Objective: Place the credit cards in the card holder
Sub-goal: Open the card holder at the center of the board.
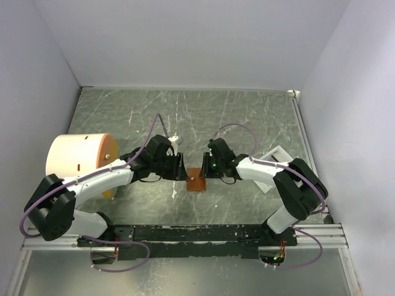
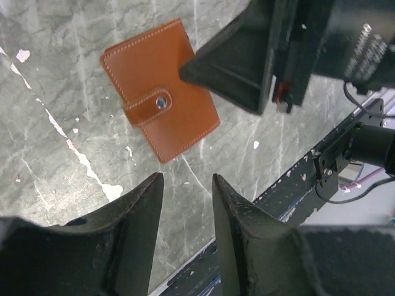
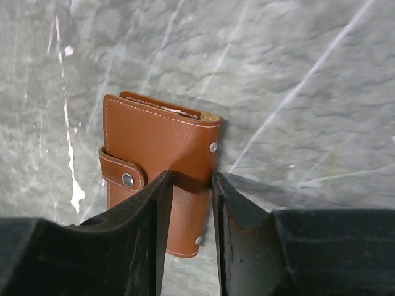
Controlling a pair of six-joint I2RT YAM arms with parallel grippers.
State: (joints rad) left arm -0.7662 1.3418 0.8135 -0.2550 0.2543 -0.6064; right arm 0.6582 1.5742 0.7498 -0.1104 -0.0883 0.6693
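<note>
The card holder (image 1: pixel 196 180) is a brown leather wallet lying flat on the grey table, folded shut with its strap snapped. In the left wrist view the card holder (image 2: pixel 157 86) lies ahead of my left gripper (image 2: pixel 187 177), which is open with only bare table between its fingers. My right gripper (image 3: pixel 191 174) is open, its fingertips down at the card holder (image 3: pixel 160 142) near its right edge, astride a strip of leather. From the left wrist view, a right fingertip (image 2: pixel 203 68) meets the wallet's edge. The two grippers (image 1: pixel 182 166) (image 1: pixel 205 166) face each other. No credit cards are in view.
A pale orange cylinder (image 1: pixel 80 161) stands at the left beside the left arm. A white tray (image 1: pixel 278 155) lies at the right behind the right arm. A black rail (image 1: pixel 203 233) runs along the near table edge.
</note>
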